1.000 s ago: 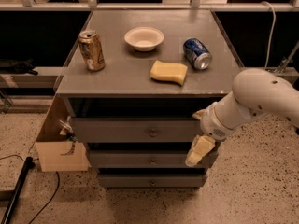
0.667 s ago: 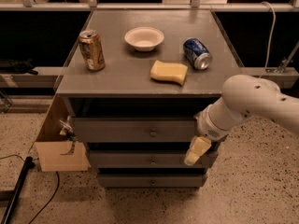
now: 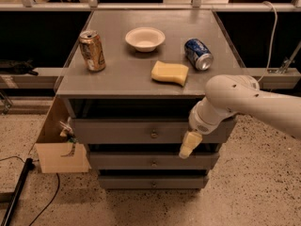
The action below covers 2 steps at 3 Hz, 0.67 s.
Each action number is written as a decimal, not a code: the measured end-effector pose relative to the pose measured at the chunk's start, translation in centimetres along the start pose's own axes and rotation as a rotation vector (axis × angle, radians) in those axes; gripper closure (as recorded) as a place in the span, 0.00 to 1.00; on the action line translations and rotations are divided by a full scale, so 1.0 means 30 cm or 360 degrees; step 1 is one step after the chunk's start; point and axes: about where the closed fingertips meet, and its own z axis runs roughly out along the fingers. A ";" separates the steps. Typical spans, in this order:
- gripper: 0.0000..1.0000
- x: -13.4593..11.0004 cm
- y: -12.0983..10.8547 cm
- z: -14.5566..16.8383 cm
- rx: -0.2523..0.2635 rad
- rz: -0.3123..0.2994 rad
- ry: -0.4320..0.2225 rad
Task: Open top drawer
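The top drawer is the uppermost grey front under the tabletop, with a small round metal knob at its centre. It is shut, in line with the drawers below, with a dark gap above it. My gripper hangs from the white arm in front of the drawer's right part, to the right of the knob and a little below it. It does not touch the knob.
Two lower drawers with like knobs sit beneath. On the tabletop stand a gold can, a white bowl, a yellow sponge and a blue can on its side. A cardboard box stands at the cabinet's left.
The arm and gripper have moved left along the drawer fronts, closer to the top drawer's knob. The drawers and the things on the tabletop have not moved.
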 end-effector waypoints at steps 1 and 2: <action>0.00 0.000 0.000 0.000 0.0000 0.0000 0.0000; 0.18 0.000 0.000 0.000 0.0000 0.0000 0.0000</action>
